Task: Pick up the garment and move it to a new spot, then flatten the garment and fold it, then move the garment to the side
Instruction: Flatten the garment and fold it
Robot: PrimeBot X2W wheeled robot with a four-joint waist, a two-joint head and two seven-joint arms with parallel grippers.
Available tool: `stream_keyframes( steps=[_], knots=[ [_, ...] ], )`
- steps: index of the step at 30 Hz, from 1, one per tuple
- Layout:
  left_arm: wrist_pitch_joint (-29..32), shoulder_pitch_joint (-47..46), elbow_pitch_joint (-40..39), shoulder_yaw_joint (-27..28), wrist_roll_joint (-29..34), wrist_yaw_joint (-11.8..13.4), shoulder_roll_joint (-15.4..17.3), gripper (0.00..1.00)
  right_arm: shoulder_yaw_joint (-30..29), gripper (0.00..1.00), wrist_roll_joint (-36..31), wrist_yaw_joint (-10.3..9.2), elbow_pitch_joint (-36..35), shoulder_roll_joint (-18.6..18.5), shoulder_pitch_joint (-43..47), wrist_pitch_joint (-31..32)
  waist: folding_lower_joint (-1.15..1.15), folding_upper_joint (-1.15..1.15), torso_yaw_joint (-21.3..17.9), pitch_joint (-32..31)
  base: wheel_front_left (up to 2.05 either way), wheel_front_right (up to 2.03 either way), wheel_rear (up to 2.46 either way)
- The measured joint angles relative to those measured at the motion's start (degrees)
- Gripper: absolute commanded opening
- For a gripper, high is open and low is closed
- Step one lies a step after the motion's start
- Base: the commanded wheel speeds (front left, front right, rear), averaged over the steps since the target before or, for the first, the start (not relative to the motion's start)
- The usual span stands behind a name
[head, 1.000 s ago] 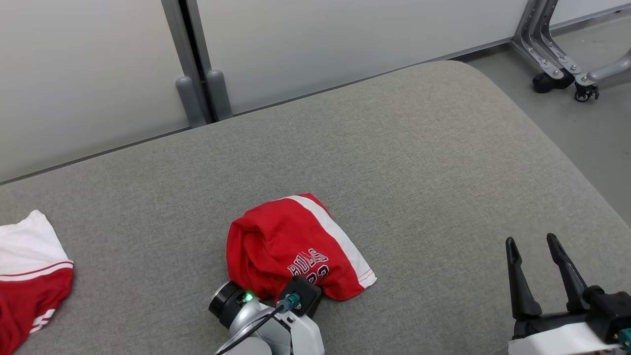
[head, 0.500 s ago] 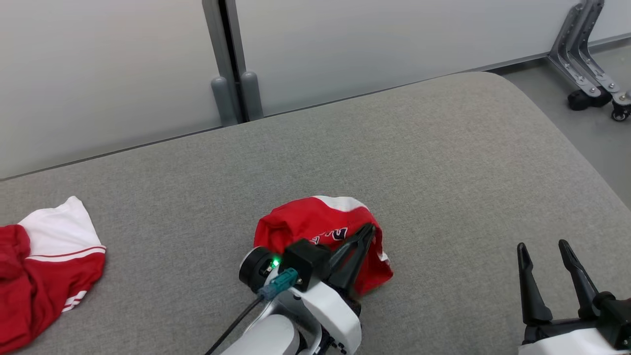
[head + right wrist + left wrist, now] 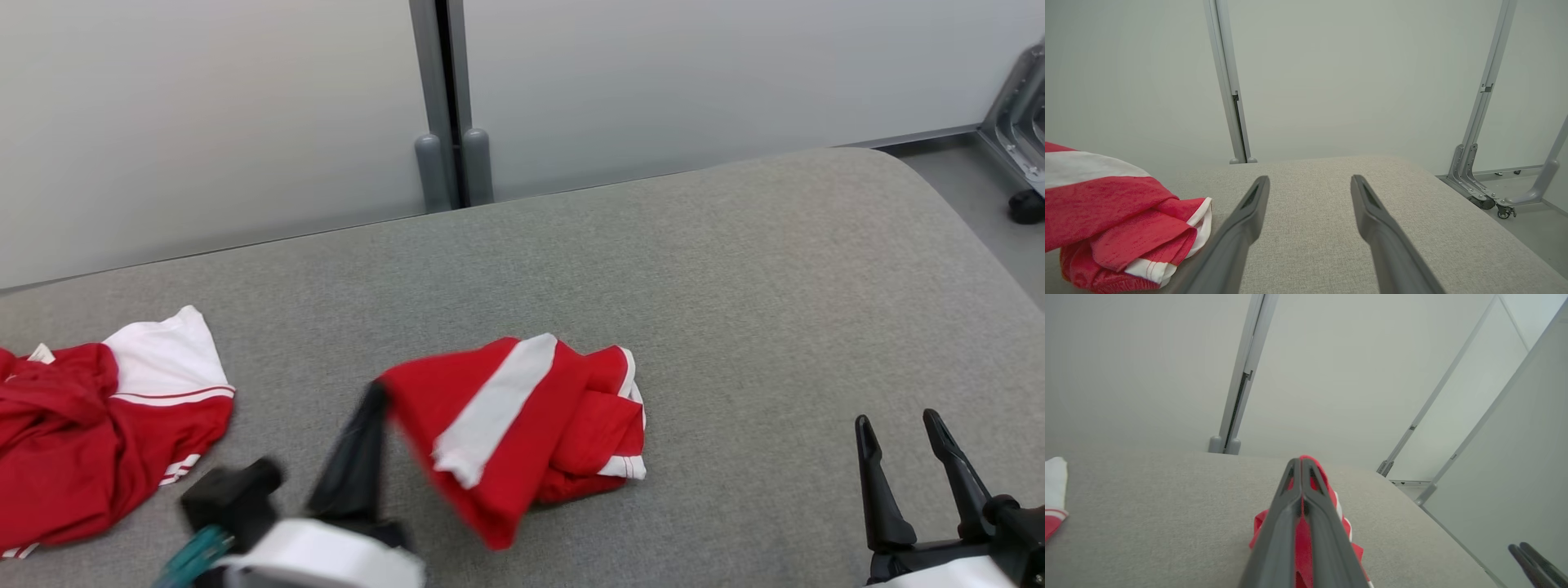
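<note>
Left tool [image 3: 375,396]: pinched shut on garment [image 3: 522,425] corner, held raised
Right tool [image 3: 898,420]: jaws apart, empty
Garment: rest bunched on tabletop [image 3: 735,286]

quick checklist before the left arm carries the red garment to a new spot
1. left gripper shut on the red garment edge: ok
2. red garment lifted off the table: not ok, mostly bunched on the surface
3. right gripper open, apart from it: ok
4. bare table to the right for a landing spot: ok
5. second garment at far left, apart from the held one: ok
6. depth of the pinch: cannot tell
</note>
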Motion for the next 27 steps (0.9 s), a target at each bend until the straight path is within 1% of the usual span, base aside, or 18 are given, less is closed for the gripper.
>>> stream_keyframes(
  steps=[2, 3, 6, 8, 11, 12, 13, 14, 16, 18, 20, 24, 27],
  knots=[
    [-0.3, 4.5, 0.4, 3.0, -0.6, 2.4, 2.8, 0.0, -0.1, 1.0, 0.0, 0.0, 0.0, -0.1, 0.0, 0.0, 0.0, 0.0, 0.7, -0.1, 0.0, 0.0, 0.0],
    [-0.8, 6.9, 0.9, 4.9, -2.1, 3.1, 3.4, 0.0, -0.2, 1.0, 0.0, 0.0, -0.1, -0.1, 0.1, 0.0, 0.0, 0.0, 1.0, -0.1, 0.0, 0.0, 0.0],
    [-1.8, 12.6, 5.3, 7.7, -5.3, 3.4, 3.8, 0.0, -0.1, 1.0, 0.0, 0.0, -0.1, -0.2, 0.1, 0.0, 0.0, 0.0, 2.0, -0.2, 0.0, 0.0, 0.0],
    [-2.2, 14.3, 9.8, 8.6, -7.7, 2.1, 3.6, 0.0, 0.0, 1.0, 0.0, 0.0, 0.0, -0.4, 0.1, 0.0, 0.0, 0.0, 2.7, -0.3, 0.0, 0.0, 0.0],
    [-2.8, 14.7, 17.3, 8.4, -8.7, -0.3, 3.1, 0.0, 0.3, 1.0, 0.0, 0.0, 0.2, -0.5, 0.1, 0.0, 0.0, 0.0, 3.7, -0.4, 0.0, 0.0, 0.0],
    [-2.8, 14.5, 19.2, 7.8, -8.6, -1.0, 2.7, 0.27, 0.5, 1.0, 0.0, 0.0, 0.3, -0.5, 0.1, 0.0, 0.0, 0.0, 3.9, -0.4, 0.0, 0.0, 0.0],
    [-3.1, 14.4, 20.6, 7.5, -8.6, -1.6, 2.2, 0.81, 0.7, 1.0, 0.0, 0.0, 0.3, -0.5, 0.1, 0.0, 0.0, 0.0, 4.1, -0.5, 0.0, 0.0, 0.0],
    [-3.4, 14.1, 21.5, 7.5, -8.9, -2.1, 1.7, 1.0, 0.7, 1.0, 0.0, 0.0, 0.3, -0.6, 0.1, 0.0, 0.0, 0.0, 4.3, -0.6, 0.0, 0.0, 0.0],
    [-3.8, 13.7, 22.2, 7.8, -9.6, -2.8, 0.9, 1.0, 0.6, 1.0, 0.0, 0.0, 0.4, -0.6, 0.1, 0.0, 0.0, 0.0, 4.6, -0.8, 0.0, 0.0, 0.0],
    [-3.7, 13.7, 22.2, 7.7, -9.5, -2.8, 1.0, 1.0, 0.6, 1.0, 0.0, 0.0, 0.4, -0.6, 0.1, 0.0, 0.0, 0.0, 4.8, -1.0, 0.0, 0.0, 0.0],
    [-2.9, 14.0, 20.8, 7.7, -9.3, -1.9, 2.2, 1.0, 0.6, 1.0, 0.0, 0.0, 0.4, -0.6, 0.1, 0.0, 0.0, 0.0, 4.9, -1.3, 0.0, 0.0, 0.0],
    [0.1, 15.0, 14.7, 7.0, -7.0, 1.3, 5.6, 1.0, 0.4, 1.0, 0.0, 0.0, 0.2, -0.6, 0.7, 0.0, 0.0, 0.0, 5.2, -1.4, 0.0, 0.0, 0.0],
    [3.1, 14.5, 9.1, 5.3, -5.5, 2.1, 7.3, 1.0, 0.5, 1.0, 0.0, 0.0, 0.2, -0.5, 0.8, 0.0, 0.0, 0.0, 5.3, -1.3, 0.0, 0.0, 0.0]
  ],
)
